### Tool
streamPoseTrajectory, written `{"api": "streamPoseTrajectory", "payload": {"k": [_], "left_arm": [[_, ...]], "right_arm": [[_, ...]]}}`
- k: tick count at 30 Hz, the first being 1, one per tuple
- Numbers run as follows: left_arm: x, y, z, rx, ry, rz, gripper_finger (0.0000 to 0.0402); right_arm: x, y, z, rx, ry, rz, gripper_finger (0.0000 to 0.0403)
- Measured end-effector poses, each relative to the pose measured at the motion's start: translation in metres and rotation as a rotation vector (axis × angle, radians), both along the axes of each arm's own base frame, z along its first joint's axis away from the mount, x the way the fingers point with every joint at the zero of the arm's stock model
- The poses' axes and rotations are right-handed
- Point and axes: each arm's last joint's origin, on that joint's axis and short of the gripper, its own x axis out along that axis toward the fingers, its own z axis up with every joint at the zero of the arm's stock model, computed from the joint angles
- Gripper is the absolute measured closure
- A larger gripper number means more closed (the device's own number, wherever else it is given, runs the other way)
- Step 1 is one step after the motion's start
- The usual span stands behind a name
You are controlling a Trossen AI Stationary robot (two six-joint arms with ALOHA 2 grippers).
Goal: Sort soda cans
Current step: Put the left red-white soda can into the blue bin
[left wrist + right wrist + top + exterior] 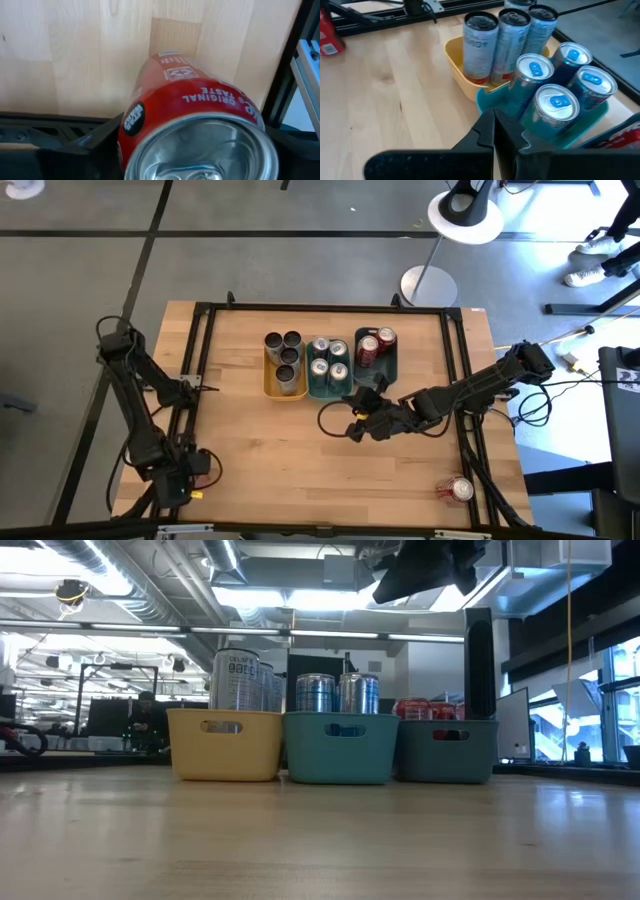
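Observation:
A red soda can [190, 100] stands upright on the wood at the table's near left, beside the left rail; the right wrist view shows it too [327, 35]. My left gripper [187, 477] points down over it, open, with one dark finger [95, 137] on each side of the can's wall near its silver top [200, 150]. My right gripper [355, 428] hovers shut and holds nothing, in front of the teal tray [492, 105]. A second red can [460, 490] stands at the near right corner. My left gripper has its fingers close against the red can's upper wall [131, 120] on two opposite sides, coming from above. Whether they touch the wall I cannot tell. The can stands with its base on the table.
Three trays stand side by side at the table's far middle: yellow [270, 385] with several grey cans, teal [318, 392] with several silver-blue cans, dark [392, 365] with two red cans. Black frame rails [200, 350] edge the table. Bare wood lies in the middle and near part.

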Motion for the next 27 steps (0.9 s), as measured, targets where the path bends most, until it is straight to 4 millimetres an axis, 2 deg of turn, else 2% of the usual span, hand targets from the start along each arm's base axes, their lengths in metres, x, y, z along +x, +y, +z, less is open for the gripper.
{"api": "streamPoseTrajectory", "payload": {"k": [7,12,17,27], "left_arm": [[0.016,0.015,0.007,0.043,-0.004,0.064,0.0103],[0.038,0.034,0.032,0.072,-0.031,0.065,0.0103],[0.065,0.054,0.062,0.101,-0.138,0.06,0.0103],[0.126,0.107,0.107,0.175,-0.396,0.016,0.0103]], "right_arm": [[0.0,0.001,0.0,0.024,0.004,0.026,0.04],[0.006,-0.002,0.004,0.032,-0.043,0.042,0.04],[0.014,-0.012,0.008,0.105,-0.087,0.061,0.0392],[0.019,-0.009,0.003,0.221,-0.074,0.143,0.0251]]}}
